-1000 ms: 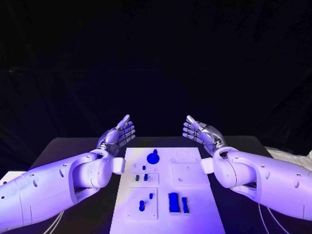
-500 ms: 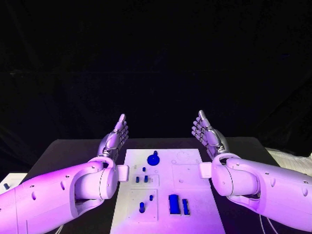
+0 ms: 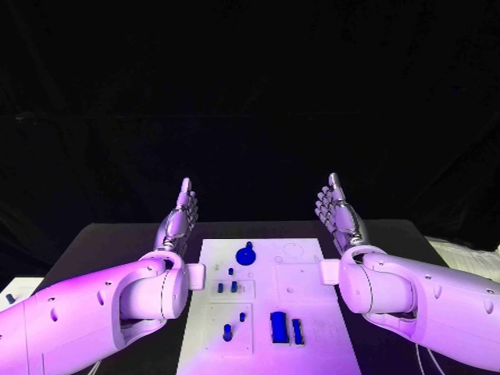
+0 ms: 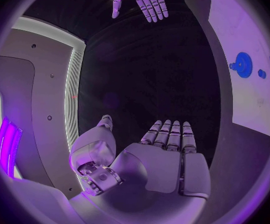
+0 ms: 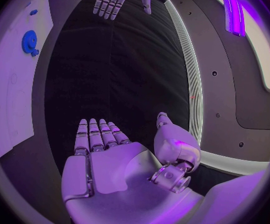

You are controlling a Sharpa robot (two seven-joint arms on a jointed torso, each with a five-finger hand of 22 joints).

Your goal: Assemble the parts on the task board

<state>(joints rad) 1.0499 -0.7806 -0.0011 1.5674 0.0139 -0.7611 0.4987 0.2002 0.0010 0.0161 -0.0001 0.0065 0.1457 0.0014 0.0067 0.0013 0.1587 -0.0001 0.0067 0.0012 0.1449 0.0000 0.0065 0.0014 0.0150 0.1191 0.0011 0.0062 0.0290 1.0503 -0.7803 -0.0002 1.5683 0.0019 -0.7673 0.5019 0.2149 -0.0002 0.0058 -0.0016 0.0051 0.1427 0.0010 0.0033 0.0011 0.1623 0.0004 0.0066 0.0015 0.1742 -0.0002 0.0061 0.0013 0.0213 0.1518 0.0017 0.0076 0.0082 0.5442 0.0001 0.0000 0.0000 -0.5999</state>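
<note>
The white task board [image 3: 301,301] lies in the middle of the black table. On it sit a round blue gear-like part [image 3: 245,254], small blue pegs [image 3: 226,287] and a blue block [image 3: 278,325] near the front. My left hand [image 3: 179,221] is raised above the table left of the board's far end, fingers straight and together, holding nothing. My right hand [image 3: 338,215] mirrors it on the right, also flat and empty. The left wrist view shows the flat left hand [image 4: 162,157], the right hand [image 4: 141,0] and the gear [image 4: 241,64]. The right wrist view shows my right hand [image 5: 110,157] and the gear [image 5: 29,41].
A crumpled white bag [image 3: 469,258] lies at the table's right edge. A pale box [image 3: 8,293] with a small blue piece sits off the table's front left. Black table [image 3: 115,238] surface flanks the board on both sides.
Both hands have opened from slightly curled to flat, with fingers straightened and pointing up and away. The hands have moved slightly apart. The parts lie unmoved.
</note>
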